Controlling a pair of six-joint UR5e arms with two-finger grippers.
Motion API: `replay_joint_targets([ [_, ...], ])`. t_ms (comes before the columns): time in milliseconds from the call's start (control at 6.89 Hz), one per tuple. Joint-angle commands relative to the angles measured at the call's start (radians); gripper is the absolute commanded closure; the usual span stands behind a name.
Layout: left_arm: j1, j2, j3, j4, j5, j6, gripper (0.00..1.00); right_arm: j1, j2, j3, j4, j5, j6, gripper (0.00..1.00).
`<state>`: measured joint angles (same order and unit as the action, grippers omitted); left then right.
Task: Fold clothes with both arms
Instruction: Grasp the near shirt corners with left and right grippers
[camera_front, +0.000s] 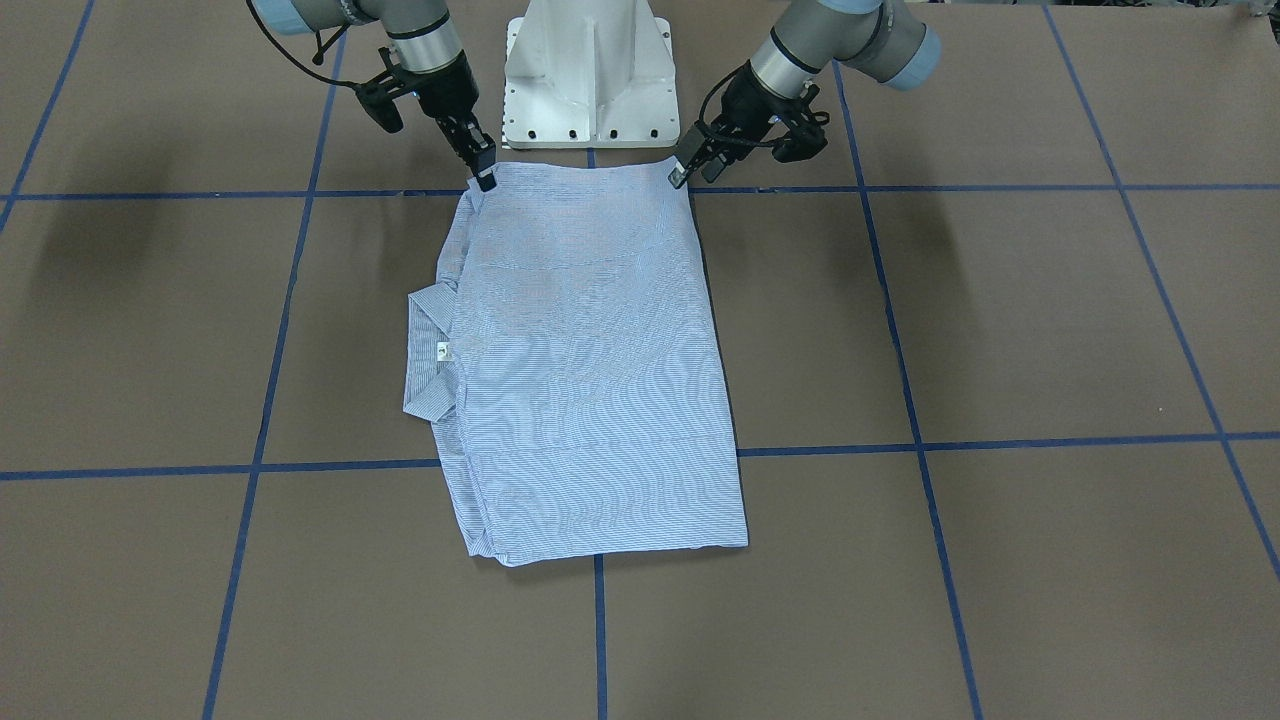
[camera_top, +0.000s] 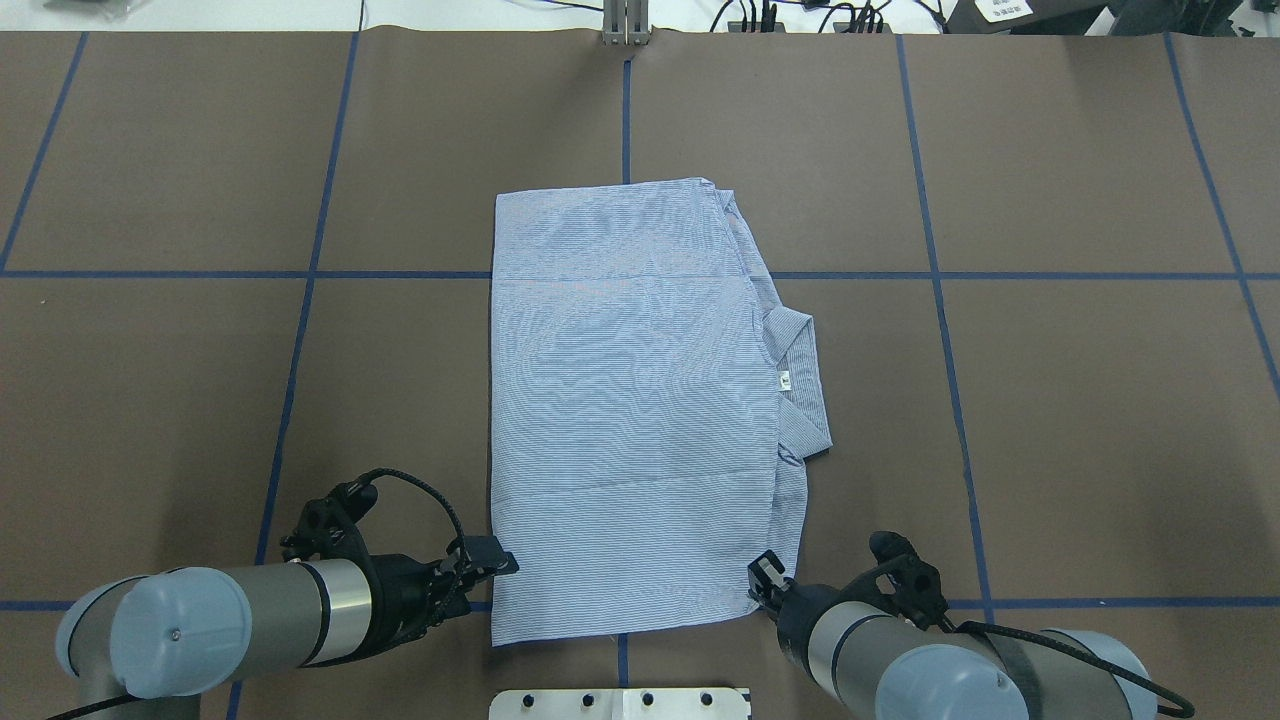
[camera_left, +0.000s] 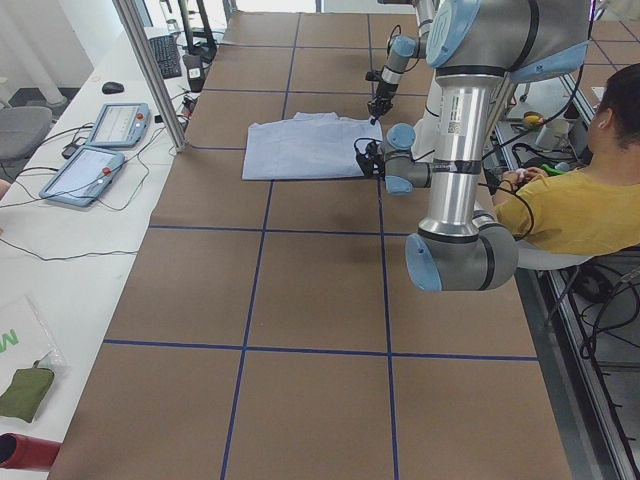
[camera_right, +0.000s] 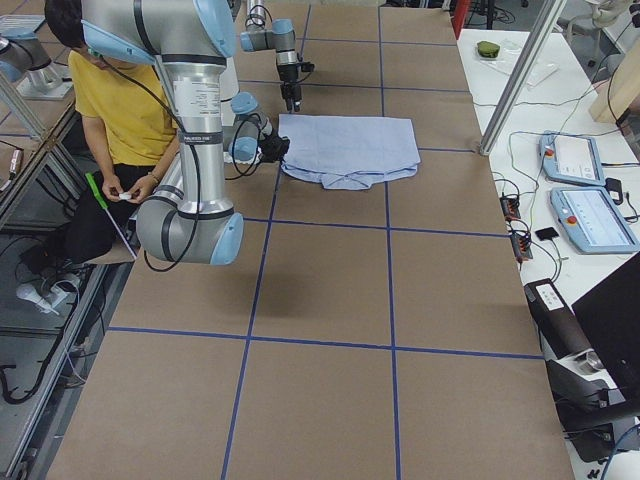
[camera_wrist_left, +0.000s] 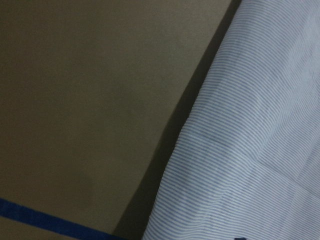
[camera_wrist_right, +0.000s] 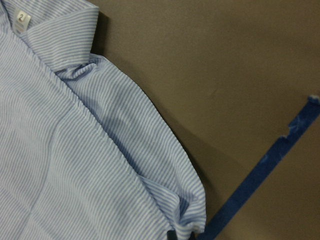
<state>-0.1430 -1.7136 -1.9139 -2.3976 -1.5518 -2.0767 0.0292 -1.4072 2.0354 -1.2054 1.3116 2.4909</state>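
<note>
Both jaws, left arm (camera_top: 250, 615) and right arm (camera_top: 850, 645), reach the striped shirt (camera_top: 630, 400) at near corners; the right grips it; the left, gripping or not, I cannot tell. Next, probably: lift together, fold forward.

The shirt (camera_top: 630, 400) lies on the table (camera_top: 1050, 400) before the pedestal (camera_top: 620, 703).

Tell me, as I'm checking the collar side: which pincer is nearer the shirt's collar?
Right. The right pincer sits at the near corner of the shirt, on its collar side; the left pincer is at the opposite near corner, across the shirt's width.
</note>
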Motion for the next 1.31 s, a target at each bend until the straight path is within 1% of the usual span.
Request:
replay_joint_targets([
  [0, 0.031, -0.003, 0.004, 0.000, 0.002, -0.008, 0.25, 0.000, 0.001, 0.002, 0.000, 0.000, -0.001, 1.00],
  [145, 0.040, 0.000, 0.006, -0.001, 0.006, -0.008, 0.29, -0.002, 0.002, 0.002, 0.001, 0.000, -0.001, 1.00],
  [290, 0.055, -0.001, 0.006, 0.000, 0.031, -0.008, 0.30, -0.002, 0.002, 0.002, 0.000, 0.000, 0.000, 1.00],
  [435, 0.059, 0.000, 0.007, 0.000, 0.035, -0.008, 0.32, -0.002, 0.002, 0.002, 0.001, 0.000, 0.000, 1.00],
  [580, 0.063, -0.003, 0.009, 0.000, 0.036, -0.009, 0.40, -0.002, 0.002, 0.002, 0.001, 0.000, 0.000, 1.00],
  [725, 0.063, -0.003, 0.009, 0.000, 0.036, -0.009, 0.52, -0.002, 0.002, 0.002, 0.001, 0.000, -0.001, 1.00],
  [870, 0.063, -0.001, 0.009, 0.000, 0.036, -0.016, 0.67, -0.002, 0.002, 0.002, 0.001, 0.000, 0.000, 1.00],
  [1015, 0.078, 0.000, 0.009, 0.000, 0.036, -0.032, 0.96, -0.002, 0.002, 0.002, 0.001, 0.000, -0.001, 1.00],
  [1160, 0.083, 0.002, 0.012, 0.000, 0.036, -0.032, 1.00, -0.002, 0.002, 0.002, 0.001, 0.000, 0.000, 1.00],
])
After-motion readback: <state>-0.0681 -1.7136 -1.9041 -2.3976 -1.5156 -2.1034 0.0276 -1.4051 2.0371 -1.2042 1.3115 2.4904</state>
